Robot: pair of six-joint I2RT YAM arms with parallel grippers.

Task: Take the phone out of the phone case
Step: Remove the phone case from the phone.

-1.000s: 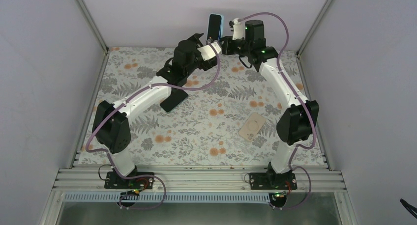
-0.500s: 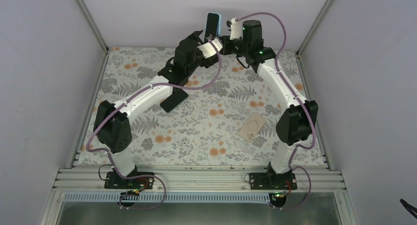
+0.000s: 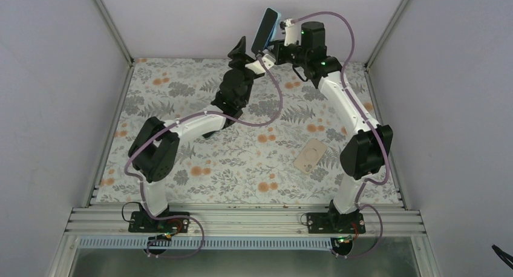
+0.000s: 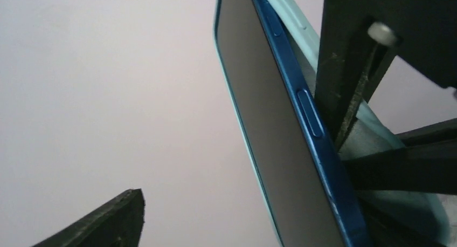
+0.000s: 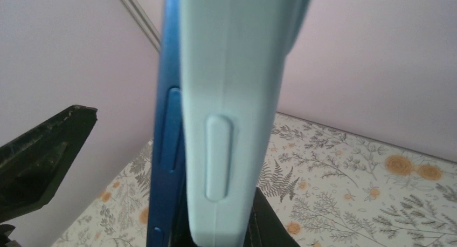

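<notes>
**A:** What does the phone (image 4: pixel 269 150) look like up close?

**B:** It has a glossy dark glass face and a smooth blue rim with a satin, metal-like sheen. The phone case (image 5: pixel 232 69) is pale mint, matt, soft-looking plastic or rubber.

**A:** And the surroundings?

**B:** A matt printed floral cloth (image 3: pixel 254 150) fills the middle of the frame. Ribbed silvery metal rails (image 3: pixel 242 219) run along the bottom. In the left wrist view, the robot finger (image 4: pixel 113 220) at lower left is rough, matt black plastic.
</notes>
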